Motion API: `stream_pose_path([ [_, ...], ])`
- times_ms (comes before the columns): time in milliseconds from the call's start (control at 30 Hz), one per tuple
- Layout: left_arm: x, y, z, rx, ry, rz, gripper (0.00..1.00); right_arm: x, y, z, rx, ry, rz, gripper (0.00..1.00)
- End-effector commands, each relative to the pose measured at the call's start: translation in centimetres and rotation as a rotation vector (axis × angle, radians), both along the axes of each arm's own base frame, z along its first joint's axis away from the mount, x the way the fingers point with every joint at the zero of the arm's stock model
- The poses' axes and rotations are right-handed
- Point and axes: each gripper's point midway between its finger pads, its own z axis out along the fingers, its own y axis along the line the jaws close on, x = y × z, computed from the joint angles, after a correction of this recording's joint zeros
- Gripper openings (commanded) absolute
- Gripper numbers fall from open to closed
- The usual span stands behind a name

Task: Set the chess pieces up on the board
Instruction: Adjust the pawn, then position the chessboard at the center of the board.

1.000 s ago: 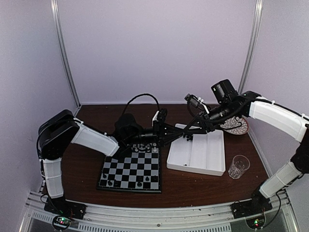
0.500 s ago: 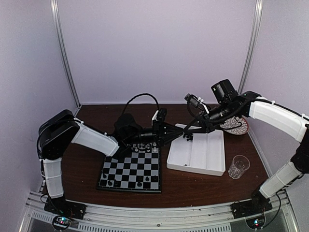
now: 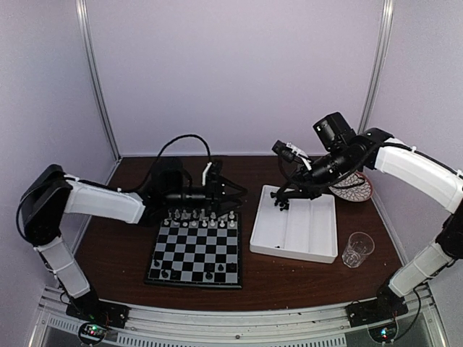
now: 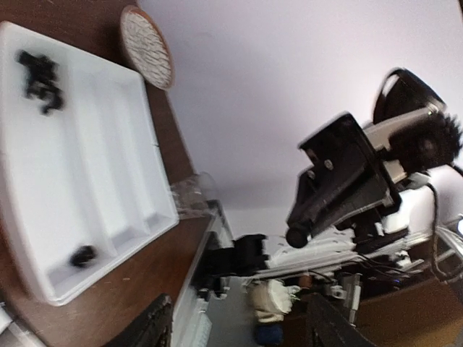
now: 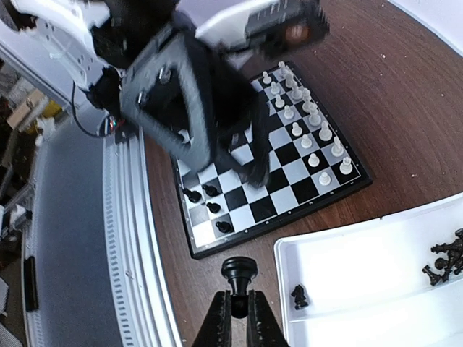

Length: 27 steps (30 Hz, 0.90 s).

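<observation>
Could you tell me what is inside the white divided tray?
Black plastic chess pieces clustered at one end, one lone black piece apart; overhead, the right gripper partly covers the cluster.

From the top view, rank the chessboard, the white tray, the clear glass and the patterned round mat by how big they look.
1. The board and the white tray share first place, as they look too alike to separate.
2. The patterned round mat is partly hidden, so it is only probably ahead of the glass.
3. The clear glass looks smallest.

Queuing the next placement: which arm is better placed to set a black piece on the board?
Right. The right gripper is shut on a black piece beside the tray; the left gripper is open and empty at the far edge of the board.
</observation>
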Motion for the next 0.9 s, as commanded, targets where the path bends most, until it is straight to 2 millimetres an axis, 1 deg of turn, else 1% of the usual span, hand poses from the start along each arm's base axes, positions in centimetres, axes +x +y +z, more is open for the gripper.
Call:
stream_pose_path([
  [0, 2.4, 7.9, -2.1, 0.475, -0.160, 0.146, 0.65, -1.1, 0.7, -1.6, -0.173, -0.120, 0.068, 0.04],
  [67, 3.3, 12.7, -2.2, 0.746, -0.271, 0.240, 0.66, -1.6, 1.5, -2.4, -0.244, -0.174, 0.105, 0.04],
  [133, 3.8, 17.5, -2.9, 0.980, -0.319, 0.326, 0.66, -2.3, 2.6, -3.0, -0.295, -0.220, 0.155, 0.05],
  [200, 3.7, 21.9, -4.4, 1.135, -0.277, 0.377, 0.65, -2.9, 3.8, -3.6, -0.336, -0.249, 0.199, 0.05],
  [233, 3.7, 24.3, -5.5, 1.192, -0.225, 0.412, 0.65, -3.2, 4.3, -3.9, -0.354, -0.258, 0.221, 0.05],
  [267, 3.3, 26.2, -6.9, 1.233, -0.157, 0.425, 0.64, -3.5, 5.0, -4.3, -0.372, -0.265, 0.243, 0.04],
  [300, 2.8, 27.5, -8.1, 1.247, -0.095, 0.431, 0.63, -3.8, 5.5, -4.7, -0.391, -0.270, 0.264, 0.04],
  [367, 1.7, 28.9, -10.3, 1.224, -0.017, 0.433, 0.61, -4.5, 7.0, -5.3, -0.416, -0.276, 0.312, 0.05],
  [500, 0.2, 31.7, -13.5, 1.233, 0.086, 0.502, 0.59, -5.4, 8.9, -7.2, -0.481, -0.277, 0.378, 0.04],
  [533, -0.2, 32.1, -14.3, 1.226, 0.123, 0.508, 0.58, -5.6, 9.4, -8.1, -0.505, -0.272, 0.394, 0.04],
  [567, -0.4, 32.3, -15.0, 1.212, 0.150, 0.512, 0.58, -5.8, 9.8, -8.5, -0.526, -0.277, 0.408, 0.04],
  [700, -1.3, 32.0, -17.5, 1.178, 0.213, 0.487, 0.56, -6.2, 11.4, -10.4, -0.602, -0.284, 0.466, 0.04],
  [800, -1.6, 31.6, -19.1, 1.170, 0.240, 0.451, 0.56, -6.3, 12.8, -11.1, -0.613, -0.277, 0.484, 0.04],
  [867, -2.0, 30.9, -19.9, 1.145, 0.251, 0.415, 0.55, -6.2, 13.6, -11.4, -0.617, -0.280, 0.483, 0.04],
])
